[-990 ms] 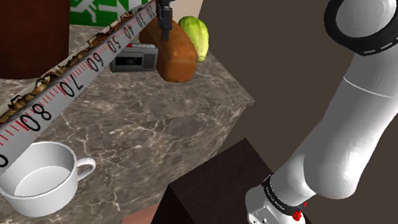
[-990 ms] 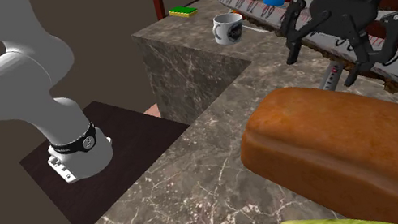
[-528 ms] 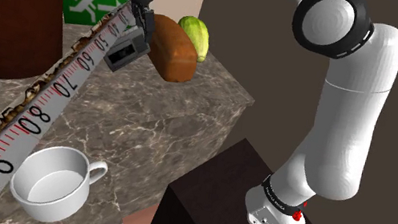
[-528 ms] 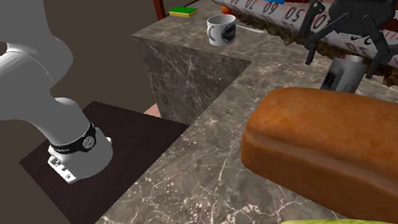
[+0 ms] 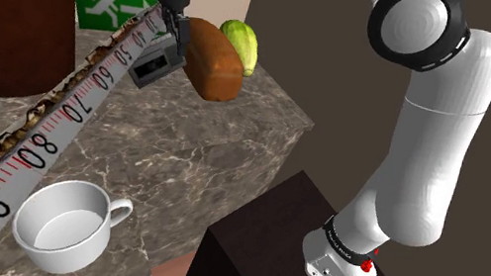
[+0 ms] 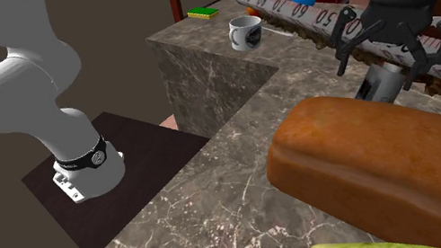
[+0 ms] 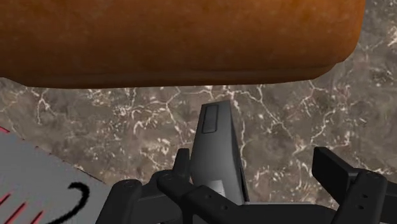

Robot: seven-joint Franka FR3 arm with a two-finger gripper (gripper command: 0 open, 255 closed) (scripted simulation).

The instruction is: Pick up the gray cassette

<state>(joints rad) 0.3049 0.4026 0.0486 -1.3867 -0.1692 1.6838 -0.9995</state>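
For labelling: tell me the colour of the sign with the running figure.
Green rectangular sign, white figure; best in shoulder view.

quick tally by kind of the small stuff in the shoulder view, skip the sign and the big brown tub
gray cassette: 1
bread loaf: 1
green vegetable: 1
ruler: 1
white cup: 1
total: 5

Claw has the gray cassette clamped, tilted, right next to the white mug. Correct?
Not quite. The claw is open around the gray cassette, not clamped on it; the cassette is tilted, but right next to the brown bread loaf, not the white mug. The mug sits well away by the tape measure. The shoulder view shows it.
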